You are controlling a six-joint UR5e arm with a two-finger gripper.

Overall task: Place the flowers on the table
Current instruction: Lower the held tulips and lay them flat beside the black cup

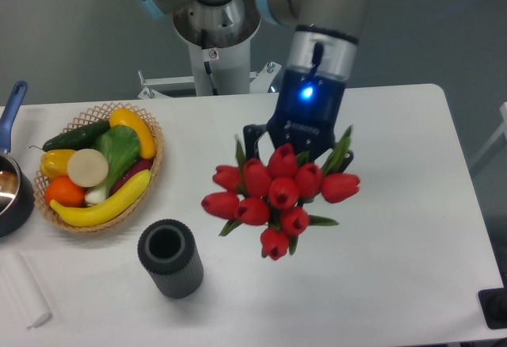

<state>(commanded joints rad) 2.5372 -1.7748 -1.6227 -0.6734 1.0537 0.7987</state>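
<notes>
You can see one line of small pale lettering across the dark body of the gripper [299, 154], just under its blue light, but it is too blurred to read. No other text shows.

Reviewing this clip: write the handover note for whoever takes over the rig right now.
Gripper: shut on the flowers, holding the bunch by its stems with the blooms facing the camera; the fingertips are mostly hidden behind the blooms.
Flowers: held over the middle of the table, right of the dark ribbed vase and the fruit basket.
Done: the bunch is gripped.
Left: lower the flowers onto bare tabletop, release, withdraw.
</notes>
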